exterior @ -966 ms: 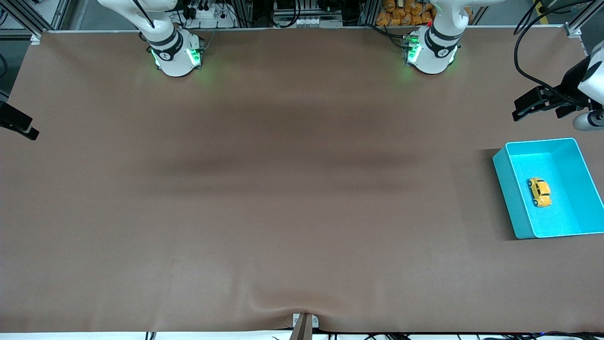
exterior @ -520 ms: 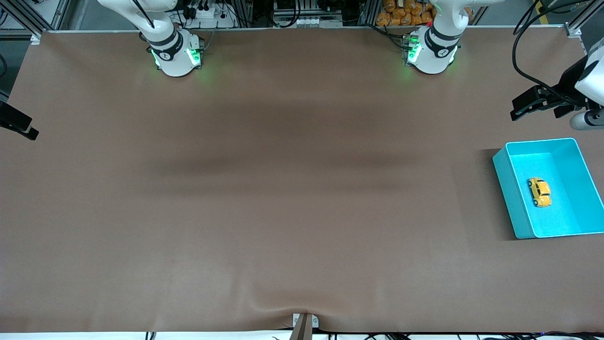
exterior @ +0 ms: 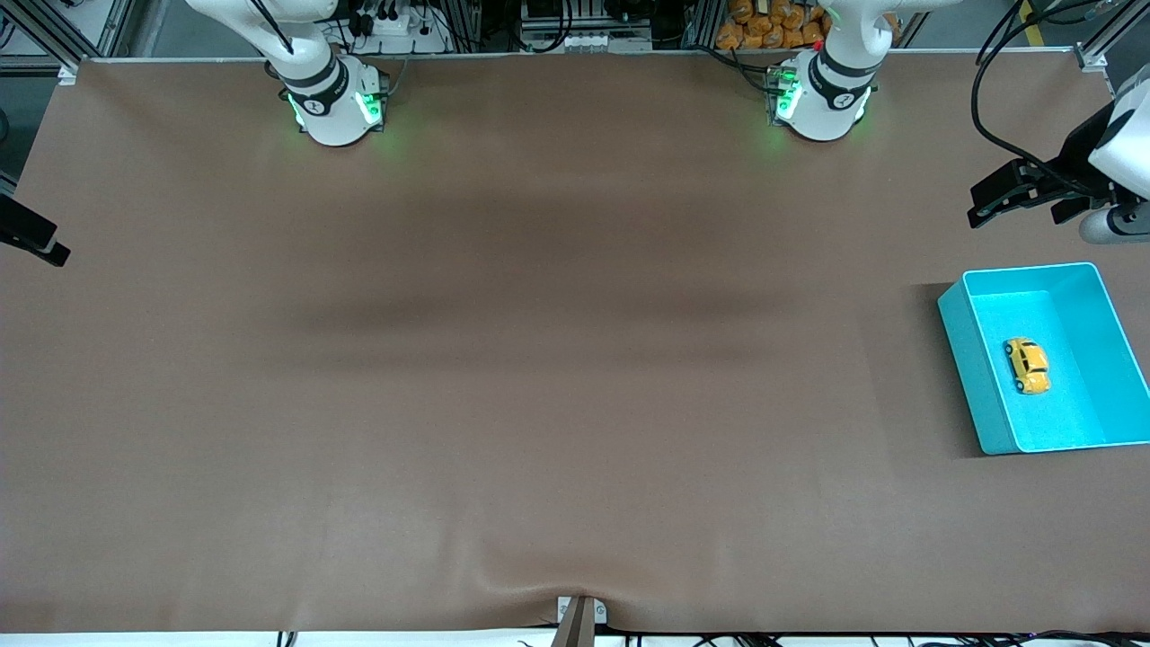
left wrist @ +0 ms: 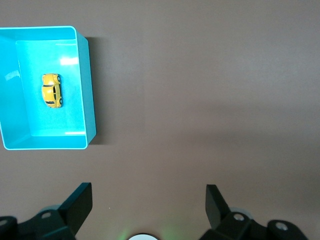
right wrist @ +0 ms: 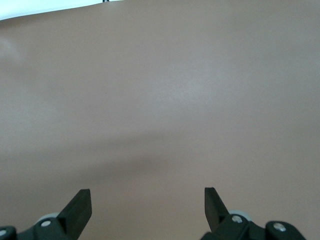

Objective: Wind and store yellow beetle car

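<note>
Setting: robotics lab. Two white robot arm bases with green status lights are bolted along one edge of a wide desk covered in a plain brown mat. Aluminium framing, bundled black cables and power strips line that edge. A bin of orange items sits among the equipment there.

A wide brown table mat fills the frame; along the upper edge run aluminium framing, cables and orange clutter.
</note>
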Controlling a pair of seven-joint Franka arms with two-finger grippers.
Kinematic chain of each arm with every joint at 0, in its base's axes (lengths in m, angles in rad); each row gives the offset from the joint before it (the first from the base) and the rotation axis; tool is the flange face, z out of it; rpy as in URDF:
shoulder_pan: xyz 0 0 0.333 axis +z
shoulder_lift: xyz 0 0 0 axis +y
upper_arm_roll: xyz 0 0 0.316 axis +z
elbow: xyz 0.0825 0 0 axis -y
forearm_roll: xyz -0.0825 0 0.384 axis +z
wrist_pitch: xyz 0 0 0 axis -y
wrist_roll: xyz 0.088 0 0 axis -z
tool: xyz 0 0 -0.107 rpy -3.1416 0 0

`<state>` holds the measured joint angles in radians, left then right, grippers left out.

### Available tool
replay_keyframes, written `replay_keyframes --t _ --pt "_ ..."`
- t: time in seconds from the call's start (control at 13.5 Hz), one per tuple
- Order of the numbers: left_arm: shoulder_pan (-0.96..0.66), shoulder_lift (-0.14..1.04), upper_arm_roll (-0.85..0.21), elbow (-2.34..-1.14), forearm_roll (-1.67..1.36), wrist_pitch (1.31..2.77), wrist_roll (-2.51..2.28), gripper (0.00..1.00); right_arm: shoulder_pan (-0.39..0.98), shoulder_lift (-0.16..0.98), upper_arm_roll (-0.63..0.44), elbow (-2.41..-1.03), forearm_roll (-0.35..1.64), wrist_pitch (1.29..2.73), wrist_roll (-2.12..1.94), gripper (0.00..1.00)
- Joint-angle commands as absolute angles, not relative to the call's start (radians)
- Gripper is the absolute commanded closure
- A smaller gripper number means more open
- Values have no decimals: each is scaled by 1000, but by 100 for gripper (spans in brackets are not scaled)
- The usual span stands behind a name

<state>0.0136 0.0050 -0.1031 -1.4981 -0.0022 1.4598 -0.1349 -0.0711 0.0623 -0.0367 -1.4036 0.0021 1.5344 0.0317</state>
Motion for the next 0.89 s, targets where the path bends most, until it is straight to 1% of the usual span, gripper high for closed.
replay_keyframes --t 0.0,0.82 --pt "15 -14 -109 -1497 6 1442 -114 0 -84 63 -26 -1393 -8 1523 41 0" --pt "12 -18 -121 -1500 32 1448 -83 0 -84 63 -25 -1393 5 1523 44 0"
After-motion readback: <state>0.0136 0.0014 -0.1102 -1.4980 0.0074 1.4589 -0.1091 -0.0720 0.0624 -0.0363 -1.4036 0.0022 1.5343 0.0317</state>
